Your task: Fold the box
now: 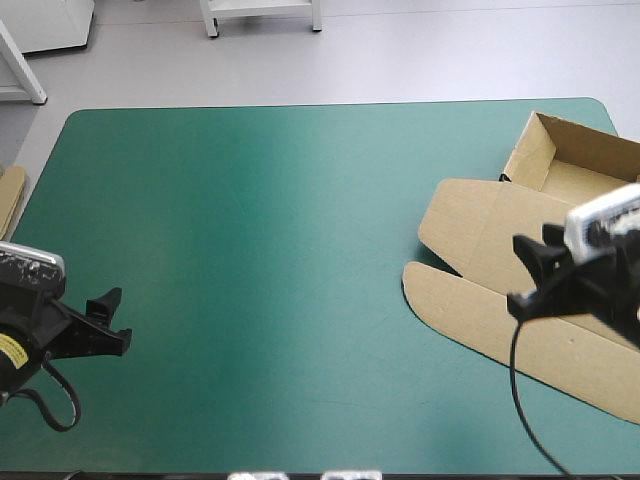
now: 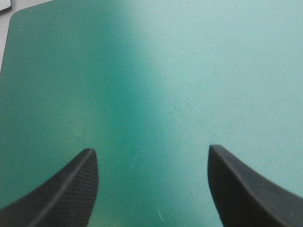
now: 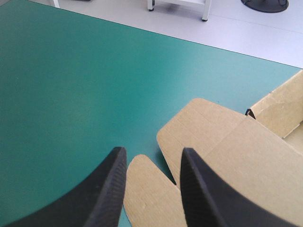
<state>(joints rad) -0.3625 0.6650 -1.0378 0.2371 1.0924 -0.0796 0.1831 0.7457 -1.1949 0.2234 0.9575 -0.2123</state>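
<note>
The box (image 1: 500,250) lies at the right side of the table, on the teal-green cover (image 1: 280,250), reaching from the far right corner toward the near right edge. It is a cut sheet of brown board, partly formed. At the far corner its walls (image 1: 530,155) stand raised around an open tray. From the tray the lid panel (image 1: 490,225) spreads flat toward the table's middle, with rounded corners. A rounded flap (image 1: 450,300) lies flat beside it on the near side. A narrow notch of cover shows between panel and flap.

The right gripper (image 1: 525,272) hangs over the flat board near the table's right edge. In its wrist view its black fingers (image 3: 111,189) stand a little apart and grasp nothing. The flap (image 3: 147,189) and a strip of cover show through the gap, and the panel (image 3: 222,142) lies ahead. It seems to float clear of the board, though the height is hard to judge.

The left gripper (image 1: 110,320) is at the near left, well apart from the box. It is released wide (image 2: 151,151) over bare cover.

An edge of more board (image 1: 10,195) shows at the table's left edge.
</note>
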